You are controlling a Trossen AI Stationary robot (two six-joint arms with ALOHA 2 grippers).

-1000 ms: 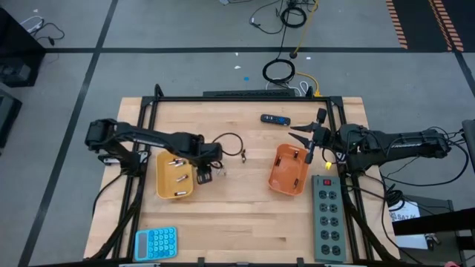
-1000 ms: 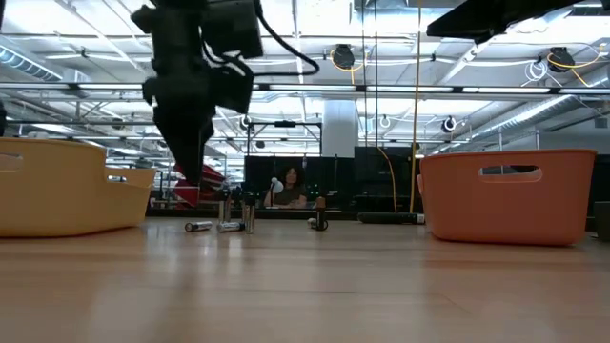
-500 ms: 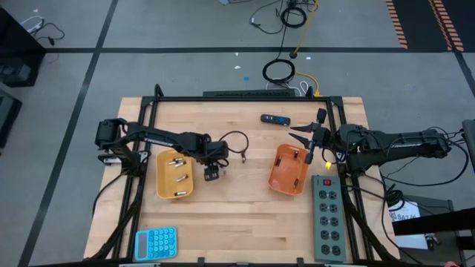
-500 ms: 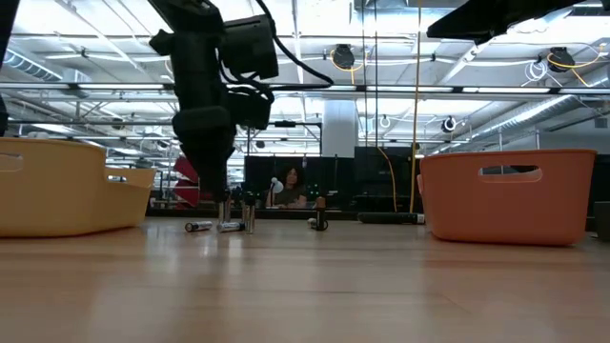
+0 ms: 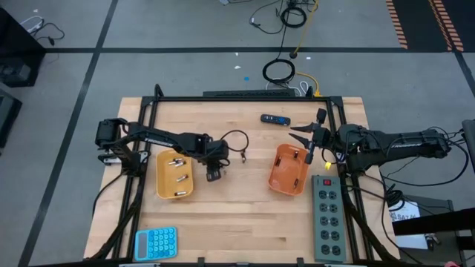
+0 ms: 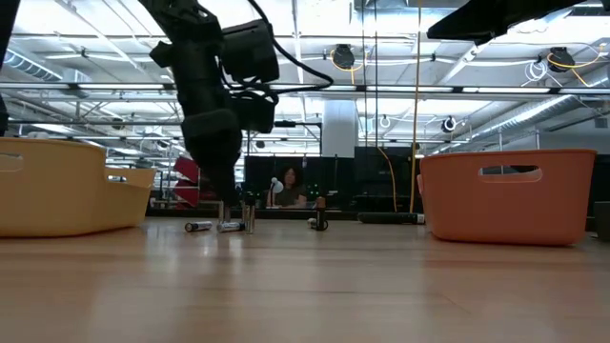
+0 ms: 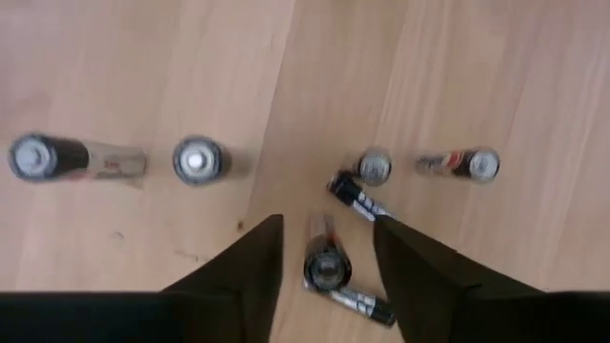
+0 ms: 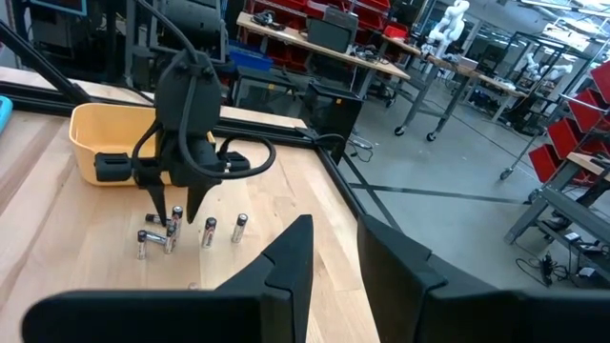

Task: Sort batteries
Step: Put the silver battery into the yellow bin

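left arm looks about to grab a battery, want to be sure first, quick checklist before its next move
1. Left pincer open around a target: ok, its fingers straddle an upright battery in the left wrist view.
2. Target clear of neighbours: not ok, two lying batteries sit close, one just ahead, one beside its base.
3. Yellow tray reachable: ok, it sits right beside the left pincer and already holds batteries.
4. Right pincer out of the way: ok, it waits by the orange tray.
5. Battery type matches the yellow tray: cannot tell.
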